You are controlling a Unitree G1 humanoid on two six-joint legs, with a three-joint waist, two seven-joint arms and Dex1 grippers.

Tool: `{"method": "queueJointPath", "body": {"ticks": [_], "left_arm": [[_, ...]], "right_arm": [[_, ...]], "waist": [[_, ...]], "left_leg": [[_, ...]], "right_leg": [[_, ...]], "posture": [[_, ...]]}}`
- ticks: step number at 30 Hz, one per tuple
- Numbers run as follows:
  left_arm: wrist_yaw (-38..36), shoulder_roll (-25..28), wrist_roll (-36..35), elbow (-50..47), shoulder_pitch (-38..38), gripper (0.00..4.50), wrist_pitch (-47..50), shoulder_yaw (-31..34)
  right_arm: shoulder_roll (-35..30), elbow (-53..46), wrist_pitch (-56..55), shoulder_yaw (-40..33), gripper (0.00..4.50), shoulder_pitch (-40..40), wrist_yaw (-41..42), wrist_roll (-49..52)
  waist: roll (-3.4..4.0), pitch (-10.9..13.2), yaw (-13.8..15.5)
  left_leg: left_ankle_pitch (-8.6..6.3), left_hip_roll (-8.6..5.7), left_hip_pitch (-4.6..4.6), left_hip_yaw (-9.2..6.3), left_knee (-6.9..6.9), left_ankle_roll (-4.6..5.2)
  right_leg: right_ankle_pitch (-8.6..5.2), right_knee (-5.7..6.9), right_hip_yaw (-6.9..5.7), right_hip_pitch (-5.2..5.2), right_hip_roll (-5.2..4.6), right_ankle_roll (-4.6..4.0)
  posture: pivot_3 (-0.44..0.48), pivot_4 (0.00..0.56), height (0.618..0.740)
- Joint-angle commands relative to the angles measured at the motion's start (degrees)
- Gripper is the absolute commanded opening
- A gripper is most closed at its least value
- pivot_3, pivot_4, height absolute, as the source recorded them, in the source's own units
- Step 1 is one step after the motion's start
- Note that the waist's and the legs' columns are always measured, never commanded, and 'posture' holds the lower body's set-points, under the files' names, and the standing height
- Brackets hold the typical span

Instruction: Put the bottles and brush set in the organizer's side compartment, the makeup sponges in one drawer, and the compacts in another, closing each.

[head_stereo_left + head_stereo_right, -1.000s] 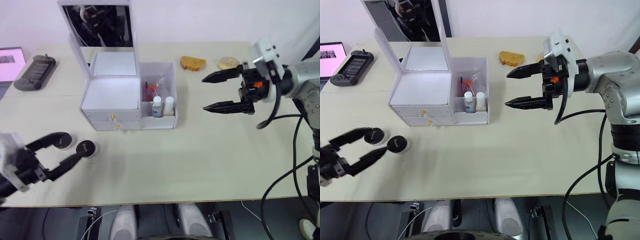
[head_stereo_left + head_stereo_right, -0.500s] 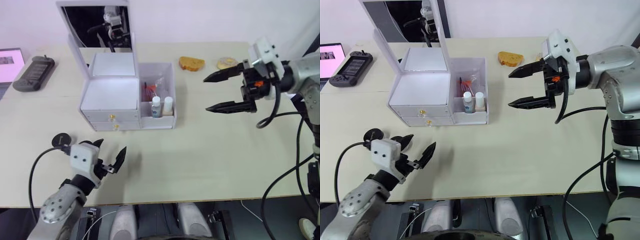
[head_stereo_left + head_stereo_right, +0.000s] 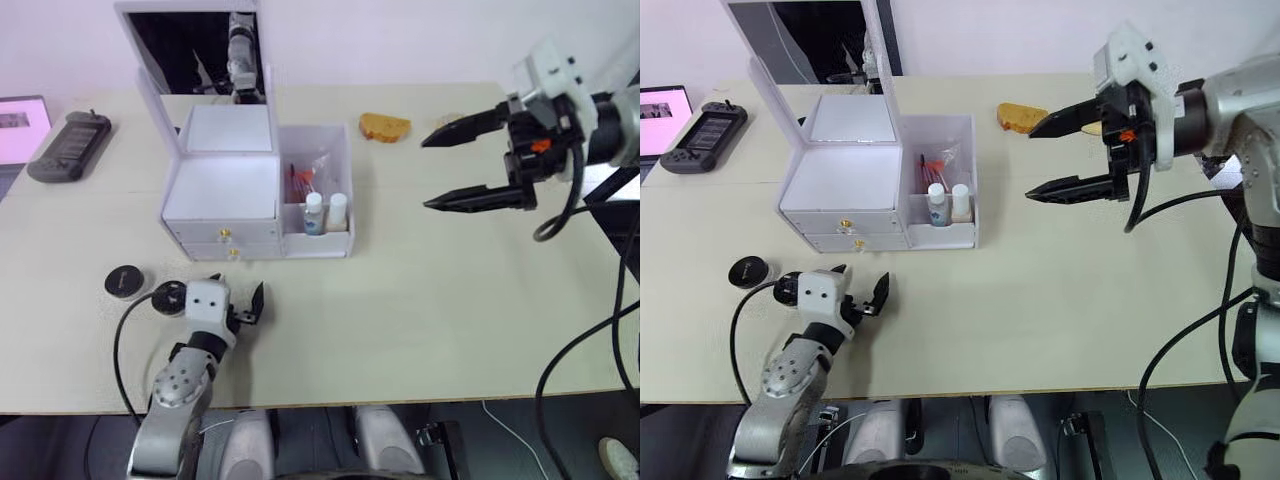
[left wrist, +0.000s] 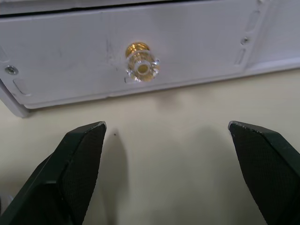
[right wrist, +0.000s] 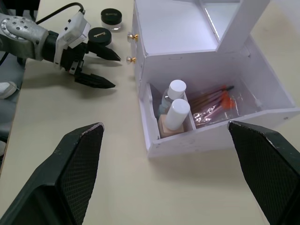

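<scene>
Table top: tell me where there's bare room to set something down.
The table is bare from the organizer across to its right edge, below the right gripper. Also free: the patch between the organizer and the game controller. It is crowded in front of the drawers, where the left gripper and the compacts sit.

We see the left gripper point(image 4: 168, 159) spread wide over the table point(image 4: 164, 154) — its black fingers point(image 4: 79, 164) apart, facing a white drawer front point(image 4: 70, 56) with a gold-and-clear knob point(image 4: 139, 62).
</scene>
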Motion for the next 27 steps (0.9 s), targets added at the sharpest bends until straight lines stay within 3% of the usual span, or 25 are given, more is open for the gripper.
{"method": "queueJointPath", "body": {"ticks": [1, 7, 10, 12, 27], "left_arm": [[1.4, -1.4, 1.2, 0.7, -1.9, 4.41, -3.5, -0.3], [1.8, -2.4, 1.3, 2.7, -4.7, 4.41, -4.9, 0.7], [1.3, -2.7, 1.1, 2.4, -4.6, 3.65, -5.5, 0.1], [1.5, -2.8, 1.7, 1.8, -4.4, 2.7, -5.6, -0.4], [5.5, -7.0, 3.9, -0.5, -2.5, 2.7, -6.6, -1.2]], "right_arm": [[-0.6, -2.6, 2.3, -0.5, 4.5, -2.8, -1.0, 0.5], [-0.8, -3.2, 4.0, -0.4, 4.5, -4.1, -1.9, 0.7], [-1.1, -3.2, 4.1, -0.4, 4.5, -4.4, -1.8, 0.4], [-1.2, -3.5, 4.3, -0.5, 4.5, -4.1, -1.9, 0.6], [-0.9, -2.9, 2.8, -0.6, 4.5, -2.6, -1.8, 0.4]], "waist": [[0.0, 0.0, 0.0], [0.0, 0.0, 0.1], [0.0, 0.0, 0.1], [0.0, 0.0, 0.1], [0.0, 0.0, 0.2]], "left_leg": [[0.0, 0.0, 0.0, 0.0, 0.0, 0.0], [0.0, 0.0, -0.02, -0.01, 0.0, 0.0], [0.0, 0.0, -0.02, 0.0, 0.0, 0.0], [0.0, 0.0, -0.02, 0.0, 0.0, 0.0], [0.0, -0.01, -0.03, 0.0, 0.0, 0.0]], "right_leg": [[0.0, 0.01, 0.0, 0.0, 0.0, 0.0], [0.0, 0.0, 0.0, 0.0, 0.0, 0.01], [0.0, 0.0, 0.0, 0.0, 0.0, 0.01], [0.0, -0.01, 0.0, 0.0, 0.0, 0.01], [0.0, -0.02, 0.0, 0.0, 0.0, 0.01]], "posture": [[0.0, 0.15, 0.74], [0.0, 0.15, 0.74], [0.0, 0.15, 0.74], [0.0, 0.15, 0.74], [0.0, 0.15, 0.74]]}}
